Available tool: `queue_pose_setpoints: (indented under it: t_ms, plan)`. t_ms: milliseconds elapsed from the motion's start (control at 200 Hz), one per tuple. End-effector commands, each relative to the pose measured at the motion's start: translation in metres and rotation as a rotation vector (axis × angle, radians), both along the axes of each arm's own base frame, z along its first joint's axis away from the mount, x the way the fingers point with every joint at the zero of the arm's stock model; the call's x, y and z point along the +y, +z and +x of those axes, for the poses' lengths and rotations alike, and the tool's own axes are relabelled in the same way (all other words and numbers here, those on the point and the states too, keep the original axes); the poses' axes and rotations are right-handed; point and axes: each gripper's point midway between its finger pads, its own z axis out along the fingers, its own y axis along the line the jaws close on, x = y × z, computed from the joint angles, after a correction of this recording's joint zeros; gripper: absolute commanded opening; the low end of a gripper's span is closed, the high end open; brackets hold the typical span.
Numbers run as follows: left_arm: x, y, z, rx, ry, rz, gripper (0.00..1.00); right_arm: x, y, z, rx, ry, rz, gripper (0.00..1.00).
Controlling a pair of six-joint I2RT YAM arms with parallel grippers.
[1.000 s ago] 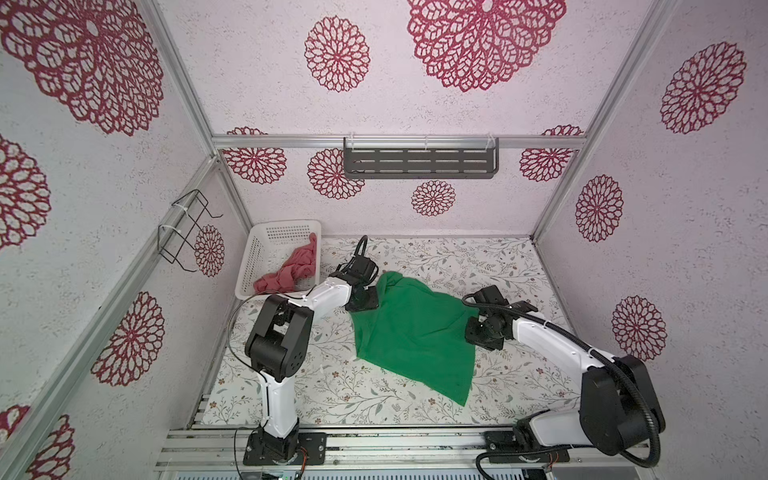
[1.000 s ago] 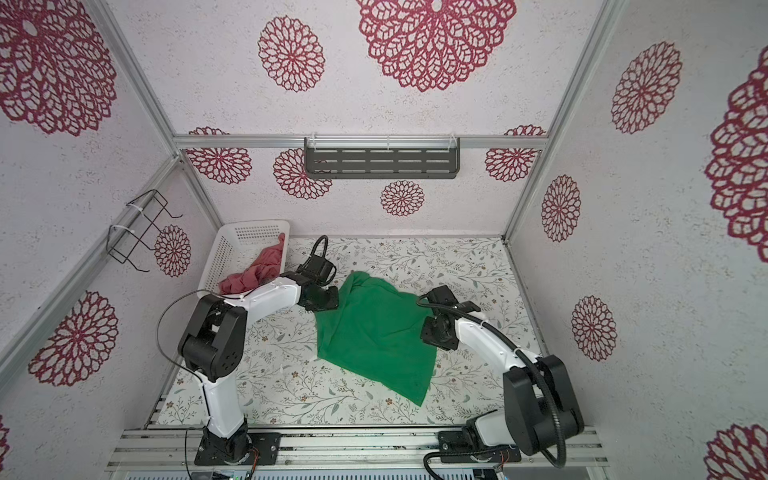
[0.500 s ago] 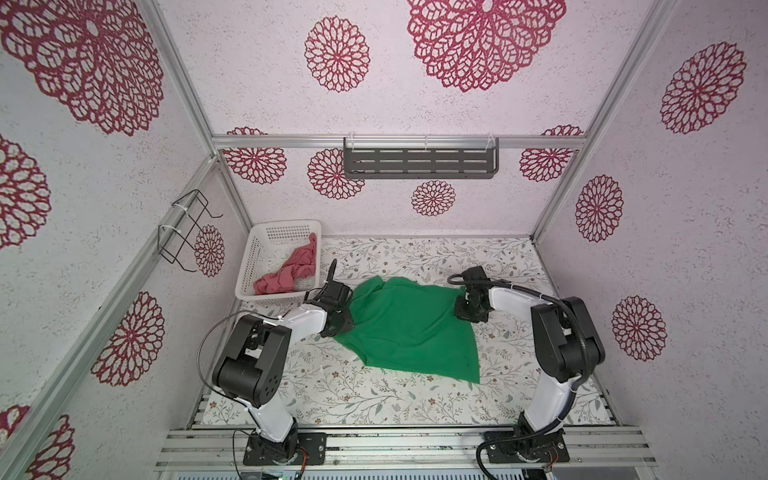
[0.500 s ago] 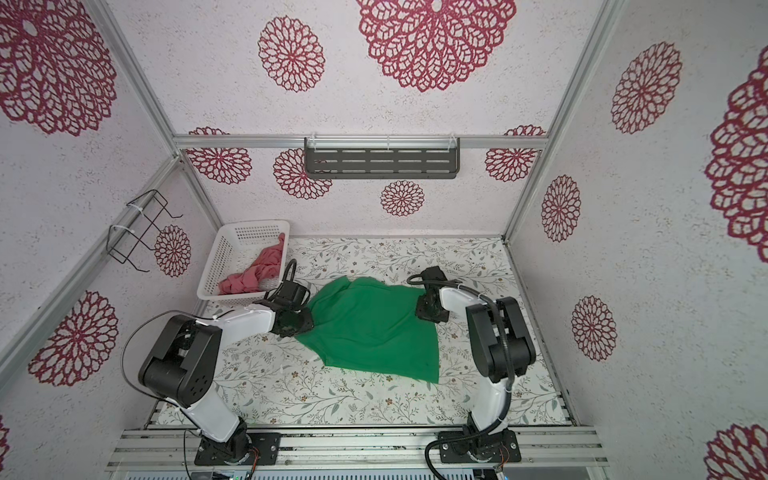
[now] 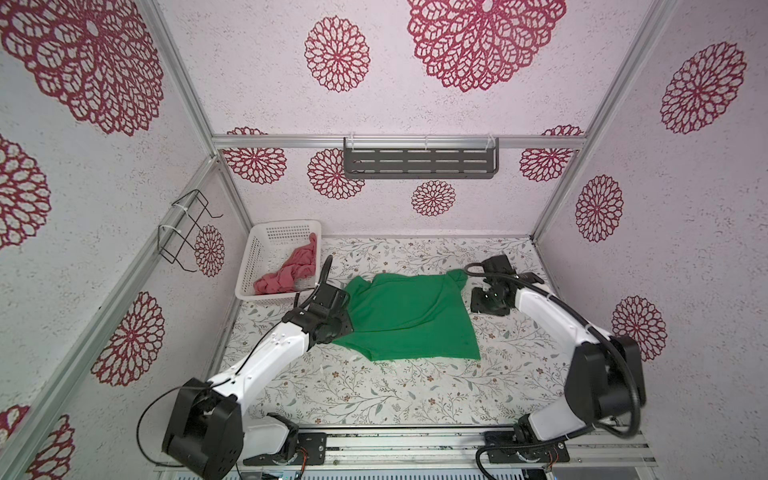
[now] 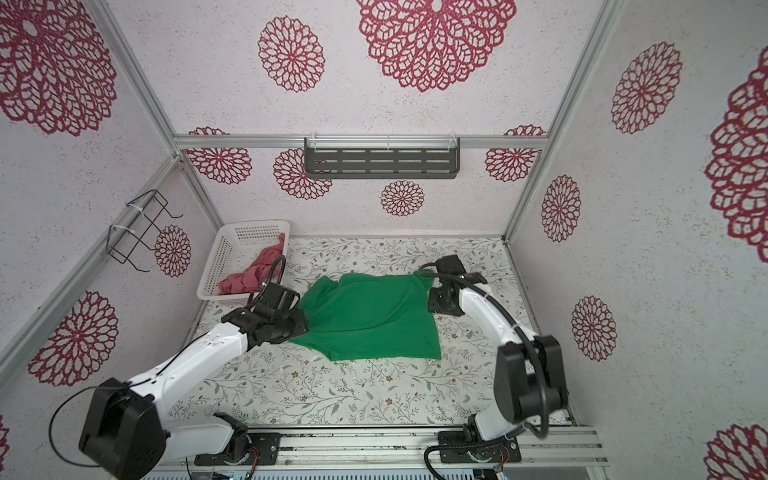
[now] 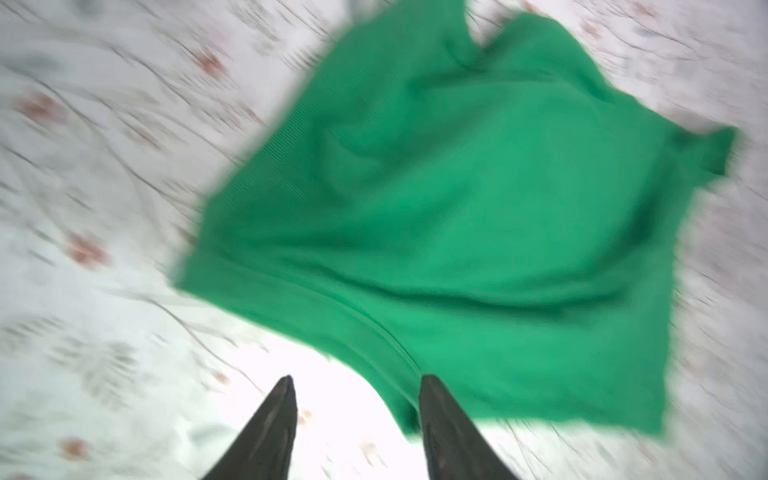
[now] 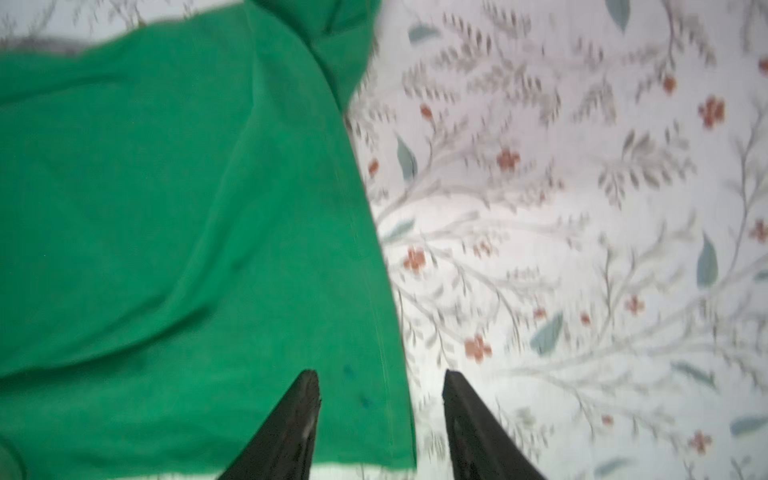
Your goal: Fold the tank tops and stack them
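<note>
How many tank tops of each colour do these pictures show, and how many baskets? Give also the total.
green tank top: 1
pink-red tank top: 1
white basket: 1
Total: 3

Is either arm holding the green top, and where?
Nothing is held. The left gripper and right gripper are open at the edges of the green top lying on the table.
</note>
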Motion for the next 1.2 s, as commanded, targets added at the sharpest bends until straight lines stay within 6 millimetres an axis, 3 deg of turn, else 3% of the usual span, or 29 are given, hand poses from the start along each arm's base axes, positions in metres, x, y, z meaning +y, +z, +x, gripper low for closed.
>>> queue_pose_setpoints:
  t_ms: [0, 75, 175, 355, 520, 630, 806, 971, 1196]
  plan:
    - [-0.028, -0.024, -0.047, 0.172, 0.096, -0.204, 0.61, -0.006, -0.032, -0.07, 0.184, -0.067, 0.043, 0.52]
    - [-0.047, -0.025, -0.053, 0.171, 0.15, -0.343, 0.68, -0.004, -0.039, -0.088, 0.186, -0.092, 0.087, 0.52]
    - [-0.053, -0.036, -0.057, 0.182, 0.217, -0.384, 0.74, -0.003, -0.043, -0.1, 0.168, -0.103, 0.118, 0.52]
    - [-0.066, -0.061, -0.055, 0.228, 0.277, -0.446, 0.81, 0.003, -0.05, -0.102, 0.144, -0.097, 0.155, 0.52]
    - [-0.073, -0.081, -0.053, 0.275, 0.296, -0.416, 0.79, 0.008, -0.053, -0.1, 0.124, -0.084, 0.17, 0.5]
    - [-0.075, -0.089, -0.047, 0.283, 0.321, -0.403, 0.72, 0.01, -0.058, -0.104, 0.135, -0.077, 0.168, 0.5]
    - [-0.077, -0.096, -0.046, 0.312, 0.34, -0.384, 0.51, 0.01, -0.068, -0.104, 0.132, -0.106, 0.169, 0.48]
    - [-0.073, -0.095, -0.047, 0.316, 0.345, -0.357, 0.33, 0.013, -0.077, -0.097, 0.116, -0.135, 0.194, 0.47]
    - [-0.071, -0.098, -0.048, 0.32, 0.35, -0.344, 0.2, 0.022, -0.088, -0.078, 0.083, -0.159, 0.238, 0.46]
